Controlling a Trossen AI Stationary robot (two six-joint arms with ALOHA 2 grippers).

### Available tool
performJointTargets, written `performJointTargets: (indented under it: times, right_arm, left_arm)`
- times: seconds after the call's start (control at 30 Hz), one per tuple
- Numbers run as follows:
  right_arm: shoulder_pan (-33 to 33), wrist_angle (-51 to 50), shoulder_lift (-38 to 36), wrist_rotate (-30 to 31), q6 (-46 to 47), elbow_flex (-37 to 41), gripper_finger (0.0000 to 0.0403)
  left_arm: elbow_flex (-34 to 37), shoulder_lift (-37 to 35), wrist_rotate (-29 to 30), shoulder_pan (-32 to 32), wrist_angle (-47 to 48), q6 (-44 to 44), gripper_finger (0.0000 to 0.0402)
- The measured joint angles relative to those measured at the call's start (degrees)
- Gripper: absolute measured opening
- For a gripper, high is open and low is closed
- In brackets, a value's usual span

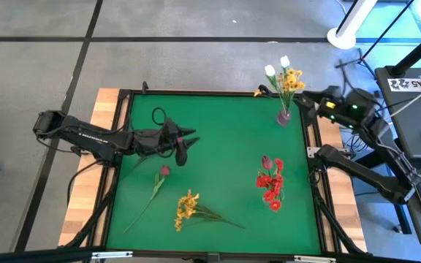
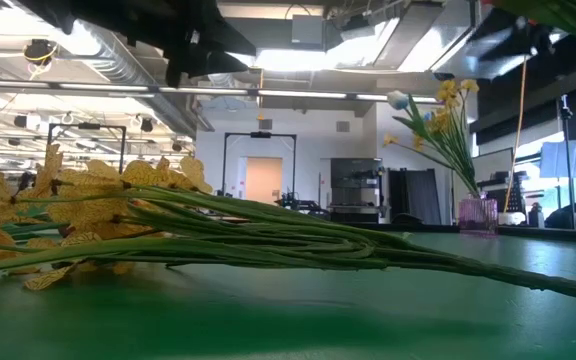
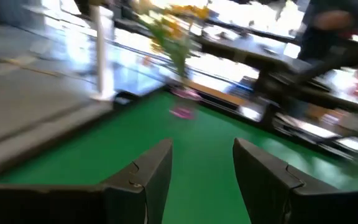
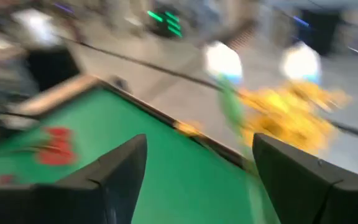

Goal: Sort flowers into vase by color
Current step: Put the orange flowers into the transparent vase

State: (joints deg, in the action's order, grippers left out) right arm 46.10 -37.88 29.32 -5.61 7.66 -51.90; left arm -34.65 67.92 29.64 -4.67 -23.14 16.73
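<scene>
Green-stemmed flowers (image 1: 188, 210) lying lower centre of the high view, likely handling light, floppy, best pinched mid-stem; left gripper (image 3: 202, 180) and right gripper (image 4: 199, 177) both gaping, empty.

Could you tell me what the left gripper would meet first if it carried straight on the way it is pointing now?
The left gripper, open and empty, points across bare green mat toward the small purple vase of yellow flowers. That vase looks first in line, though depth is uncertain.
</scene>
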Motion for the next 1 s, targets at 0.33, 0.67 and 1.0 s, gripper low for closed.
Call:
performJointTargets:
  times: [0.33,0.67,1.0]
  right_arm:
    - [0.0,13.1,-5.98,-26.26,5.12,-0.06,0.0268]
    - [-0.02,13.82,-5.94,-29.0,5.75,-0.04,0.0261]
    - [-0.02,17.01,-1.81,-30.15,2.61,-0.02,0.0261]
  left_arm:
    - [-0.02,0.0,-5.01,-2.46,9.4,12.0,0.0165]
    - [-1.75,-0.07,-3.45,0.11,38.06,29.16,0.0165]
    - [-17.15,0.26,-9.65,4.81,66.97,26.57,0.0165]
